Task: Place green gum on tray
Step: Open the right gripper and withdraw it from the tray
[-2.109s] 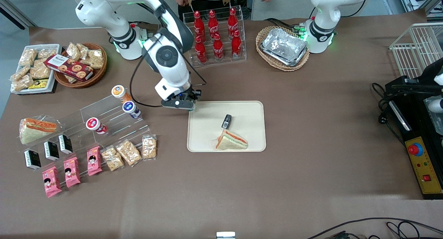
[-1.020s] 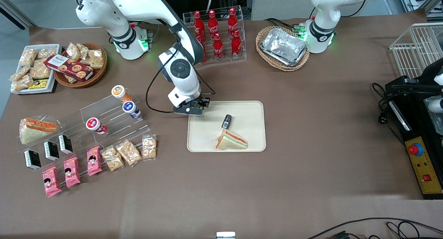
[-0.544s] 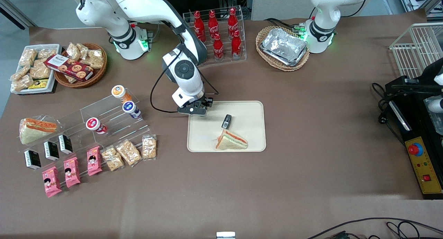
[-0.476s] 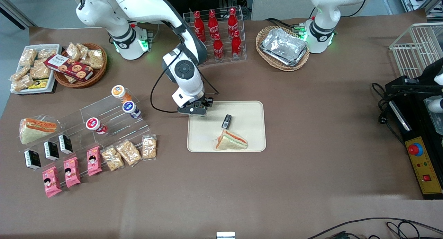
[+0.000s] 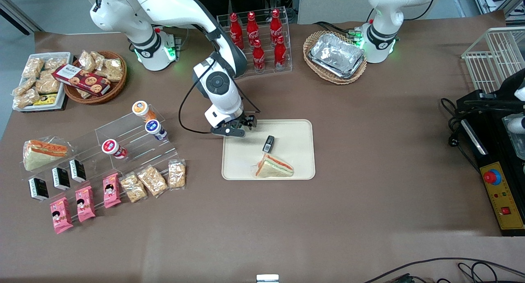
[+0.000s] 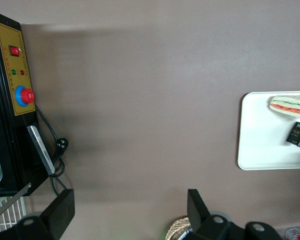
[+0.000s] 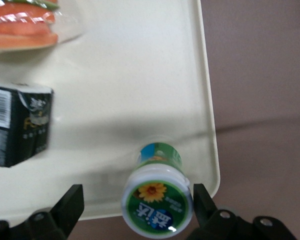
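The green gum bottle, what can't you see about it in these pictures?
- Front view: the green gum is hidden under the gripper and wrist, above the tray corner.
- Right wrist view: its base is hidden under its own lid, so whether it touches the tray is unclear.
- Left wrist view: the picture's edge cuts off that part of the tray.

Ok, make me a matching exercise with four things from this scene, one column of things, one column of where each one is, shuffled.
Things:
1. green gum
2. sandwich
3. cola bottles
4. foil trays

Places:
A. in a wicker basket
B. on the tray, nearer the front camera than the black packet
C. between the fingers of the gripper, over a tray corner
D. in a clear rack

Pairs: 1-C, 2-B, 3-D, 4-A
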Motion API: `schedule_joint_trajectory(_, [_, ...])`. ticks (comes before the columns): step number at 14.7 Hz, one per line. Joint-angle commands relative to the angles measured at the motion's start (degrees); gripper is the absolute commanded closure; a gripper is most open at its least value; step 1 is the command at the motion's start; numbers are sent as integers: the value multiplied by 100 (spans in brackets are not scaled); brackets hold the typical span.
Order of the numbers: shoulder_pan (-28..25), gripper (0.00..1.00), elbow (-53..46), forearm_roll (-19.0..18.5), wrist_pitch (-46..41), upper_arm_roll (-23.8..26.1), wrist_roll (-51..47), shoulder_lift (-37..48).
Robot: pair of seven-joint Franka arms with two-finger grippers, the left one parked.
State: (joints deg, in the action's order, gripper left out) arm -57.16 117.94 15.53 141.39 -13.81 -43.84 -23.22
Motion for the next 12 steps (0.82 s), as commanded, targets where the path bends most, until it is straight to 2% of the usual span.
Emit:
schedule_joint_trajectory(1, [248, 1, -87, 152, -495, -78, 593, 448])
schedule_joint_trajectory(4, [722, 1, -140, 38, -1286, -87, 1148, 1133])
schedule_joint_trajectory(7, [1364, 1, -691, -524, -2611, -78, 1509, 1661])
schedule_joint_trajectory(10, [1830, 1, -1500, -569, -3922, -87, 1921, 1873])
schedule_joint_trajectory(12, [2234, 1, -1922, -744, -4521, -87, 2464, 1987])
